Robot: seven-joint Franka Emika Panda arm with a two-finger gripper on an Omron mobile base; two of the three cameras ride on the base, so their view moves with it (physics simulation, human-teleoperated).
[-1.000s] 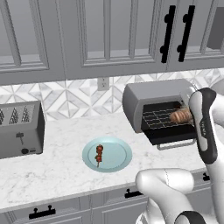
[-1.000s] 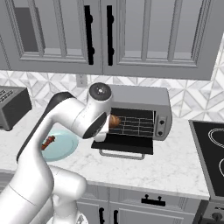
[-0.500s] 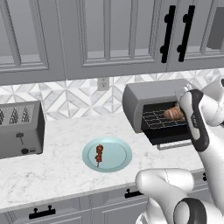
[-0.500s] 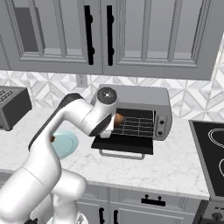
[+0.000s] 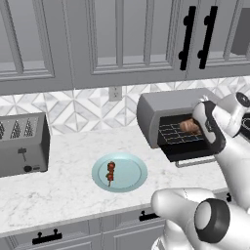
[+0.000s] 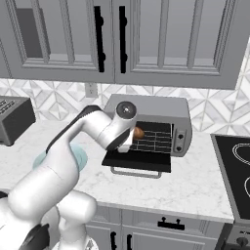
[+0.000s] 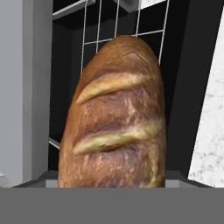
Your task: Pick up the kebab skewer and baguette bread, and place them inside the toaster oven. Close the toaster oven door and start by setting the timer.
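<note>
Baguette (image 7: 116, 118) crusty, oblong, frame centre, over wire rack (image 7: 127, 22) | skewer (image 5: 111, 172) on round plate (image 5: 132, 178) | end effector grip: cannot tell

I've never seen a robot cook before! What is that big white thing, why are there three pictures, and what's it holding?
The white thing is a robot arm in a pretend kitchen. Two pictures come from cameras riding behind the arm, one on each side. The third comes from a camera on its hand, so the bread looks huge there.

On the counter sits a blue plate with a kebab skewer, and a toaster stands at the far left. The toaster oven has its door folded down. The bread is at the oven's wire rack, right in front of the hand; the pictures can't show whether the jaws grip it.
</note>
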